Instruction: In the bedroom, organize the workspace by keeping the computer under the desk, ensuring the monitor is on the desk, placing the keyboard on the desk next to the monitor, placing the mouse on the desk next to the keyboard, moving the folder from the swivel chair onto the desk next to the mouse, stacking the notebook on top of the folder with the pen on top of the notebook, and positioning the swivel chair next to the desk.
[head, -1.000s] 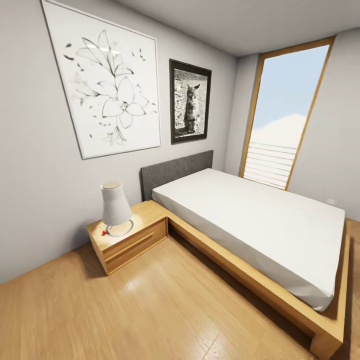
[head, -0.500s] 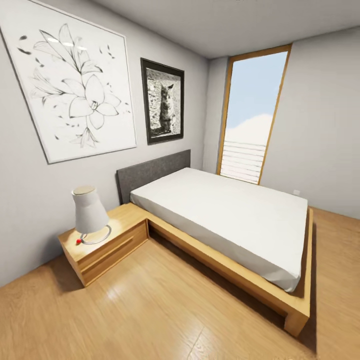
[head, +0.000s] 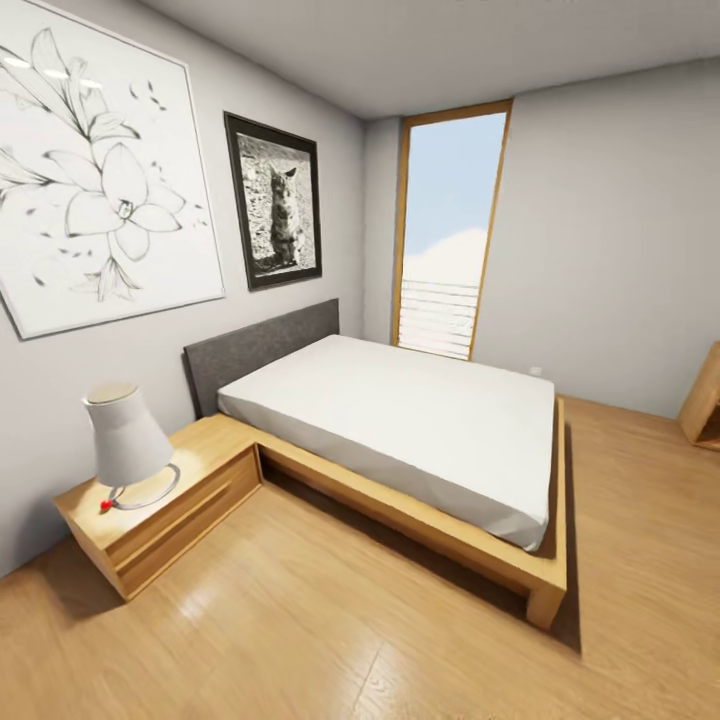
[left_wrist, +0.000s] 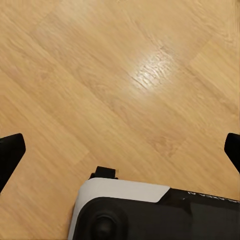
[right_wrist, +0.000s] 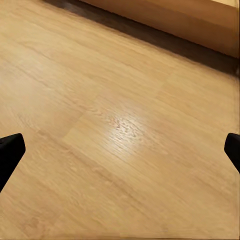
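- Bedroom seen from the head view: low bed (head: 400, 420) with white mattress, grey upholstered headboard (head: 260, 350) and light wooden frame, standing on a wooden plank floor (head: 330, 640).
- Beside the headboard, a wooden nightstand (head: 150, 510) joined to the bed frame, carrying a white cone-shaped lamp (head: 125, 440) with a small red dot near its base.
- On the grey wall, a large flower line drawing (head: 90, 170) and, nearer the window, a dark-framed black-and-white animal photograph (head: 275, 200).
- Tall wood-framed window (head: 450, 220) at the far corner, showing sky.
- At the far right edge, part of a light wooden piece of furniture (head: 703, 405); too cropped to identify.
- Left gripper (left_wrist: 120, 150): black fingertips far apart at opposite edges of the wrist view, spread wide, nothing between them, bare floor beneath; part of the robot's white and black body (left_wrist: 150, 210) below.
- Right gripper (right_wrist: 120, 150): likewise spread wide and holding nothing, over bare floor near the wooden bed frame.
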